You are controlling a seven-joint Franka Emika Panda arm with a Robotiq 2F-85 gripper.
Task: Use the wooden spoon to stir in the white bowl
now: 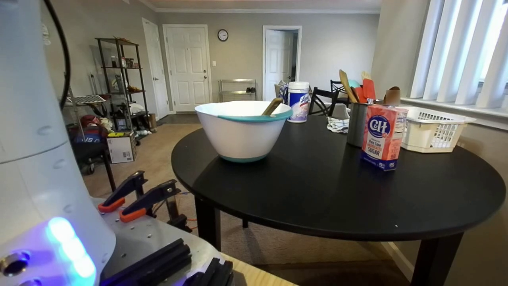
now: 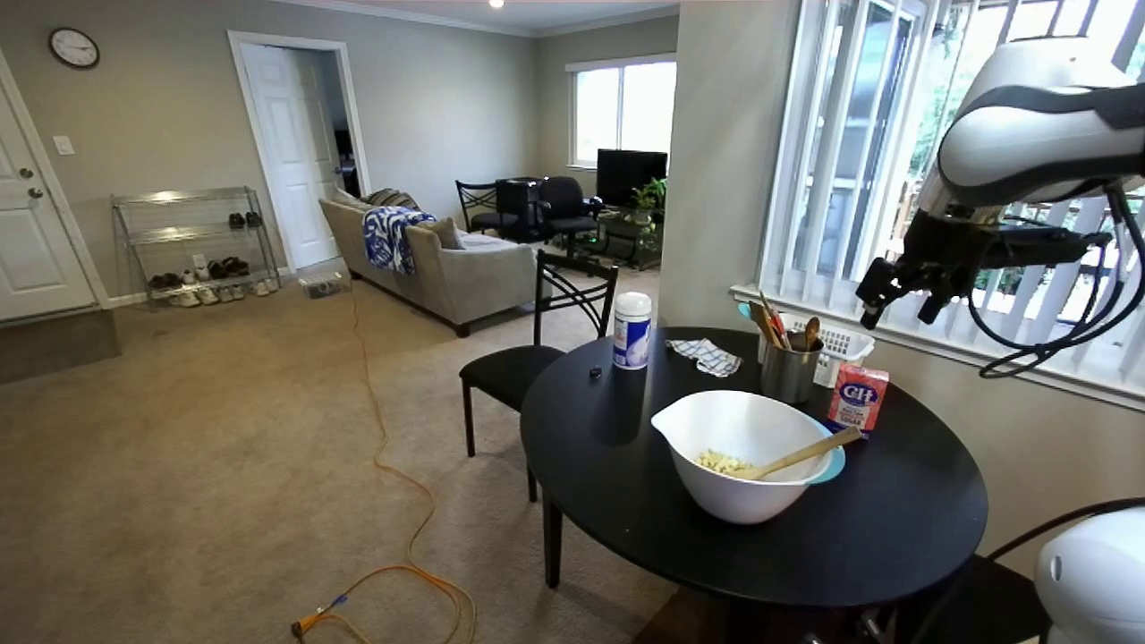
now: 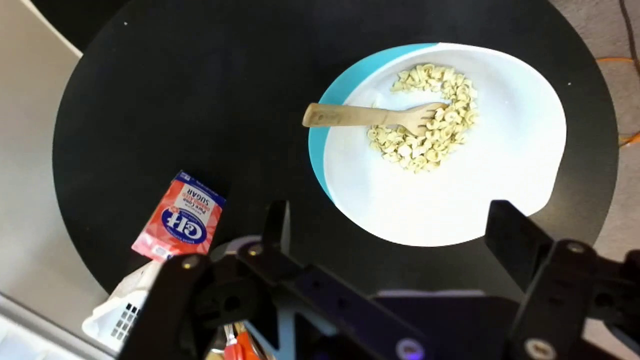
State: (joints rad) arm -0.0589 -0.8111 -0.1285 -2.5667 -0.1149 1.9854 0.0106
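Observation:
The white bowl stands on the black round table in both exterior views and in the wrist view. Small pale pasta pieces lie inside it. The wooden spoon has a tined head resting in the pasta. Its handle leans over the teal part of the rim, seen in both exterior views. My gripper is raised above and apart from the bowl and spoon. In the wrist view my gripper has its fingers wide apart with nothing between them.
On the table stand a sugar box, a steel holder of upright utensils, a white basket, a wipes canister and a checked cloth. A window with blinds is behind my arm.

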